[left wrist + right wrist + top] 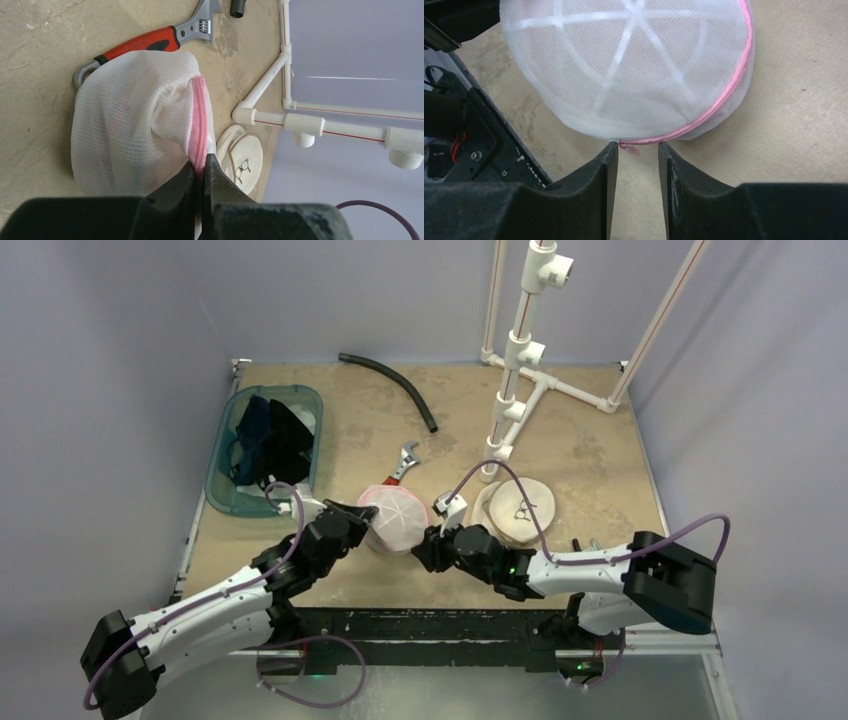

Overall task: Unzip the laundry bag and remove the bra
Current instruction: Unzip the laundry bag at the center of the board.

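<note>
The laundry bag (396, 516) is a round white mesh dome with a pink zipper, near the table's middle front. In the left wrist view my left gripper (203, 167) is shut on the pink zipper seam (200, 125) at the bag's (130, 120) edge. My right gripper (637, 146) stands open at the bag's (624, 60) near rim. The small pink zipper pull (629, 147) hangs between its fingertips, nearer the left finger (606, 160). In the top view the right gripper (428, 543) sits at the bag's right side. The bra is hidden inside the mesh.
A red-handled adjustable wrench (404, 461) lies just behind the bag. White slippers (516, 510) sit to its right, under the right arm's cable. A teal bin (262, 448) with dark clothes stands at the left. A black hose (392, 386) and a white pipe frame (520, 360) are at the back.
</note>
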You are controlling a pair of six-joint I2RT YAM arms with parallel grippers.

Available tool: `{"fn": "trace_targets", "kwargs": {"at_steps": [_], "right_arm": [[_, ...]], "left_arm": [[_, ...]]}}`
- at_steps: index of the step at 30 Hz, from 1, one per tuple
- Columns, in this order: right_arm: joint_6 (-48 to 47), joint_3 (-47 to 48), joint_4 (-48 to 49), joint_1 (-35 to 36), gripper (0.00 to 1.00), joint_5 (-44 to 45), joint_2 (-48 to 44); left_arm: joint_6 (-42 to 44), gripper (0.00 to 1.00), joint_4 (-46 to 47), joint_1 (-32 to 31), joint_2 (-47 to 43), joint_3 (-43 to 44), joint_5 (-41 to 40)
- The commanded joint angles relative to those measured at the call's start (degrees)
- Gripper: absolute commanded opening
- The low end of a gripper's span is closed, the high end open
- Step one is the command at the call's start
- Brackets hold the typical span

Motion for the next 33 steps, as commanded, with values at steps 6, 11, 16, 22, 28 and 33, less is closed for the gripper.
{"fn": "trace_targets", "kwargs": {"at_steps": [6, 11, 16, 22, 28, 33], "right_arm": [[-1.7, 3.3, 2.3, 0.3, 0.38, -1.8, 2.9], [-1.6, 0.0, 5.6, 0.3, 0.45, -3.8, 0.6], [-2.1, -0.5, 5.4, 0.3, 0.41, -4.2, 1.7], [-2.2, 1.5, 4.6, 0.3, 0.38, -2.8, 4.1], [-1.9, 2.7, 3.6, 0.3, 0.38, -1.8, 6.0], [-1.3, 3.0, 3.9, 0.3, 0.34, -1.6, 6.1]], "left_arm": [[0.3, 0.00, 0.3, -0.2, 0.0, 2.1, -0.5], [0.4, 0.00, -0.2, -0.2, 0.0, 2.5, -1.0], [0.7, 0.00, -0.1, -0.2, 0.8, 3.1, -0.9], [0.9, 0.00, 0.3, -0.2, 1.2, 3.3, -0.3], [1.0, 0.00, -0.3, -0.3, 0.5, 3.4, -0.4], [1.0, 0.00, 0.1, -0.3, 0.4, 2.8, 0.1]]}}
